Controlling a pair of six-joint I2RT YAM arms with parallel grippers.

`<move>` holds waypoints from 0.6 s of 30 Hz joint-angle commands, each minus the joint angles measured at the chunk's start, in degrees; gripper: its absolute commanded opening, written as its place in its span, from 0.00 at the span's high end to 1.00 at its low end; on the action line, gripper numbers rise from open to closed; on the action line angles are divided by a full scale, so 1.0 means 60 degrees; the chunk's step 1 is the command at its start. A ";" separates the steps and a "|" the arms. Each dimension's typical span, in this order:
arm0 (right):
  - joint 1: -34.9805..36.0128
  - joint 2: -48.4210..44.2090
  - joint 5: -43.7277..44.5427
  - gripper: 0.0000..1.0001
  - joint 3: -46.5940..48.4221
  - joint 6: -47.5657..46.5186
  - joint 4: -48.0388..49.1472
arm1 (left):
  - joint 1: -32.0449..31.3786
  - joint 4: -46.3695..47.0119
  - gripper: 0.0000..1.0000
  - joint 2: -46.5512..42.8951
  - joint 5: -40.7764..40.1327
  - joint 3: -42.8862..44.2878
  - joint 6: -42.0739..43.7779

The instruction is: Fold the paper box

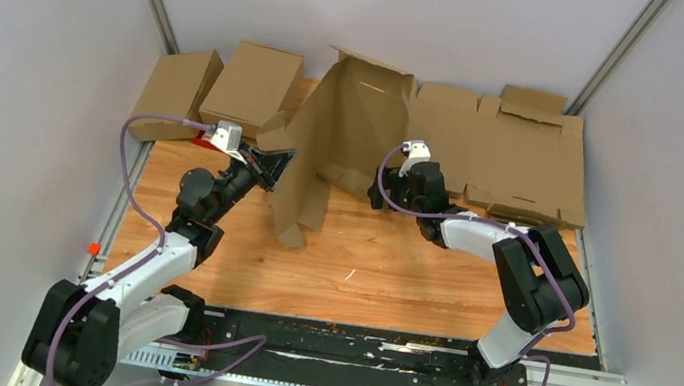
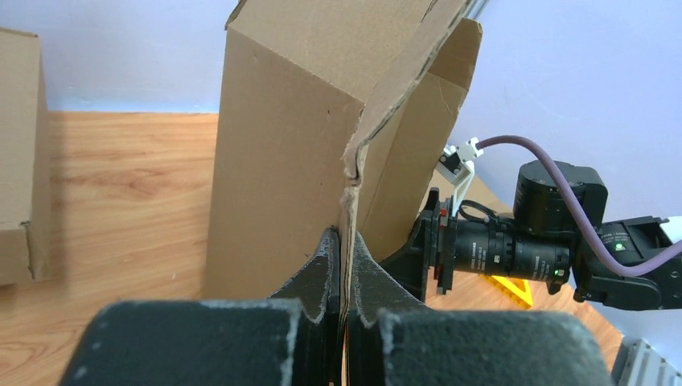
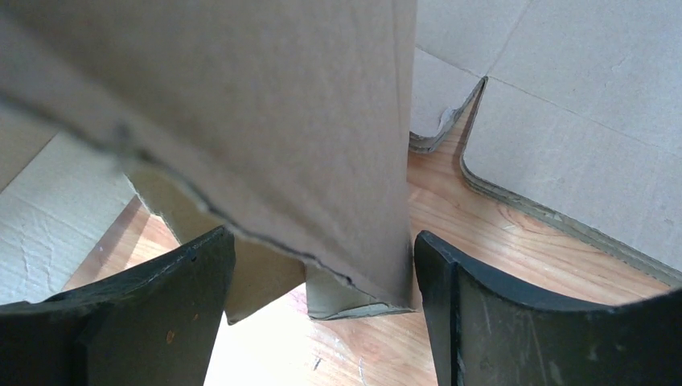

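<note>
Heads up: your left gripper is clamped on a ragged vertical edge on the left side of the paper box, with the cardboard pinched thin between both fingers. Your right gripper sits at the box's right side with its jaws spread wide and a panel hanging between them. I can't tell if either finger actually touches it.

The box stands upright and half unfolded, top flaps loose, one lower flap trailing toward the near side. It's tight behind: folded cartons just left of the box, a flat sheet stack just right of it. Your room is on the box's near side, bare wooden table. Grey walls close in behind the box and on both flanks.
</note>
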 commanded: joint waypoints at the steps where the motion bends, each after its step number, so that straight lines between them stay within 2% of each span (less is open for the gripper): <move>1: 0.0126 0.0339 -0.0395 0.18 0.0075 -0.0324 0.0150 | -0.0205 -0.1322 1.00 -0.0302 0.0507 0.0276 0.0230; 5: 0.0207 0.0551 -0.0700 0.12 0.0157 -0.0623 -0.0130 | -0.0205 -0.1511 1.00 -0.0631 0.0625 0.0032 0.0339; 9: 0.0282 0.0589 -0.0614 0.05 0.0206 -0.0931 -0.0331 | -0.0206 -0.0868 1.00 -0.0598 0.0983 -0.0165 -0.0009; 13: 0.0282 0.0432 -0.0768 0.09 0.0270 -0.0856 -0.0358 | -0.0205 -0.1215 1.00 -0.0724 0.1356 0.0031 -0.0026; 16: 0.0244 0.0291 -0.1265 0.00 0.0230 -0.0657 -0.0244 | -0.0205 -0.1695 0.97 -0.1001 0.1226 0.0039 0.0209; 18: 0.0073 0.0260 -0.1842 0.00 0.0178 -0.0241 -0.0046 | -0.0205 -0.2195 0.95 -0.1234 0.0985 0.0065 0.0439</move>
